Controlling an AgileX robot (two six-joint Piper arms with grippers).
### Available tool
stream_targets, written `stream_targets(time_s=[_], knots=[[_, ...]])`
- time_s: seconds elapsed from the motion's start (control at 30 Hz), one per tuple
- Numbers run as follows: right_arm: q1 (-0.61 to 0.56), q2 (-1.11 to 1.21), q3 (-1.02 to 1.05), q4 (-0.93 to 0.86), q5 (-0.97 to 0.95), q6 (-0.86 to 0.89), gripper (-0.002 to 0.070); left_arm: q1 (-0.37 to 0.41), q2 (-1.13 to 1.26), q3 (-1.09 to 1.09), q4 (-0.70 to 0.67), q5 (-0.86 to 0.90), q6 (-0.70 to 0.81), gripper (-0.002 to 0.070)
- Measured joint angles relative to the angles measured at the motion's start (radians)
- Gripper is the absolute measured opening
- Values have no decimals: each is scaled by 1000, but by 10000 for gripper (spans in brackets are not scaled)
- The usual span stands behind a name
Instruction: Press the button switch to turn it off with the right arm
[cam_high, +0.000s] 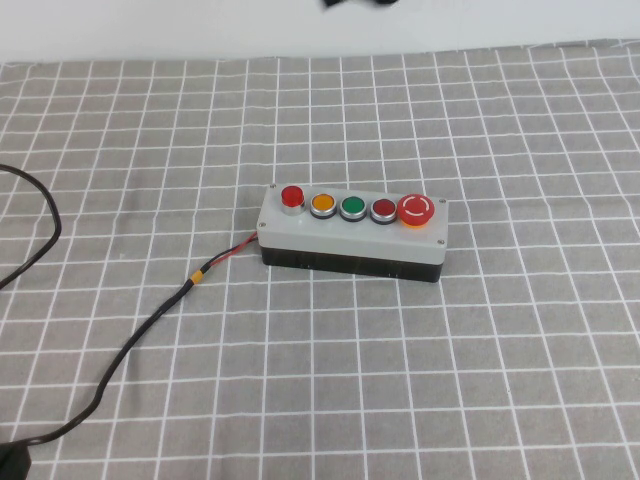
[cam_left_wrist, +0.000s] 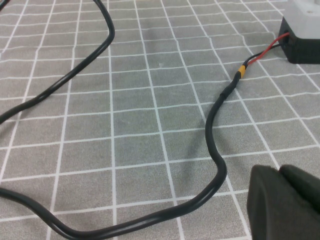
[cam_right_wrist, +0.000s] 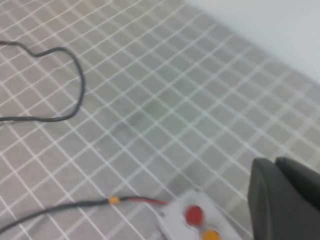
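The button switch (cam_high: 292, 196) is a small raised bright red dome with a silver collar. It stands at the left end of the button row on the grey box (cam_high: 350, 236), mid-table. It also shows blurred in the right wrist view (cam_right_wrist: 194, 215), near the box's corner. My right gripper (cam_right_wrist: 275, 162) is shut and empty, in the air beside and above the button, not touching it. My left gripper (cam_left_wrist: 280, 172) is shut and empty, low over the cloth near the black cable (cam_left_wrist: 216, 150). Neither gripper shows clearly in the high view.
Beside the switch in the row stand an orange button (cam_high: 322, 203), a green one (cam_high: 352, 207), a flat dark-red one (cam_high: 383, 209) and a large red mushroom stop button (cam_high: 416, 209). A black cable (cam_high: 130, 345) runs from the box's left end across the grey checked cloth.
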Motion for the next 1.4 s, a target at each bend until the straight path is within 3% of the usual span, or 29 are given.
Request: stream_targets(time_s=[0.27, 1.0, 1.4], knots=[[0, -268, 144, -180, 95, 115, -16, 0, 0, 0, 0, 0, 0, -3], [0, -1228, 1033, -203, 35, 247, -16, 0, 0, 0, 0, 0, 0, -3], [0, -1444, 1176, -167, 116, 254, -16, 0, 0, 0, 0, 0, 0, -3]])
